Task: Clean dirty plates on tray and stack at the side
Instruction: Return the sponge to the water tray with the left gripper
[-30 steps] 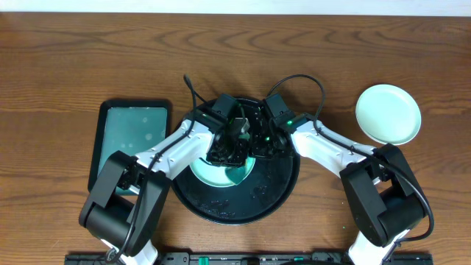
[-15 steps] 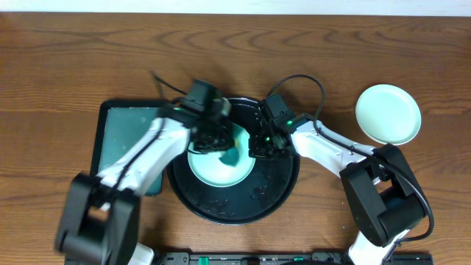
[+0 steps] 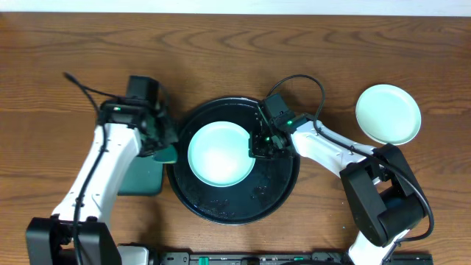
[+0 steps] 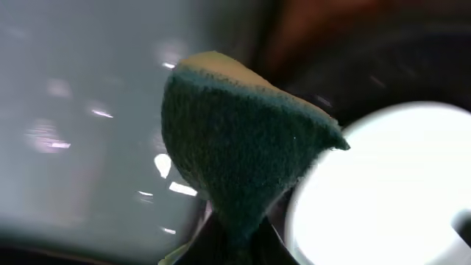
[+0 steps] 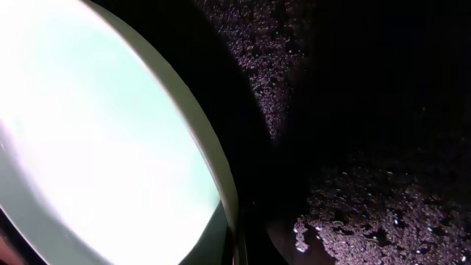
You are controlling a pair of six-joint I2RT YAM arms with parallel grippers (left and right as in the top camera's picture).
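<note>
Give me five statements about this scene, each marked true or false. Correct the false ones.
1. The left gripper pinches a sponge. True.
2. The mint plate on the black tray has a teal smear in its middle. False: its surface looks clean.
3. A second plate lies on the table, right of the tray. True.
4. The right gripper is over that second plate. False: it is at the right rim of the mint plate on the tray.
5. The sponge is over the middle of the mint plate. False: it is by the tray's left rim, off the plate.
</note>
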